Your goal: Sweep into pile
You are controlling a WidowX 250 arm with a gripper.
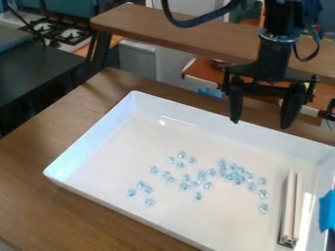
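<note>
Fingers (235,105) wide apart, gripping nothing, near the upper rim of a white tray (196,116) on a brown wooden worktop (39,206). Below them, pale blue beads (237,175) inside tray: one dense cluster, looser ones leftward. Pale bar (288,211) in tray, below and right of fingers. Behind fingers, wooden shelf (170,30); well off left, stovetop (62,30) with black grates.

Beyond the wooden table (23,171), a wooden shelf (150,24) is held up by a dark leg (96,51). At upper left, a stove (67,34) is seen past a dark surface (39,66); a pale cabinet (137,58) is partly hidden.
</note>
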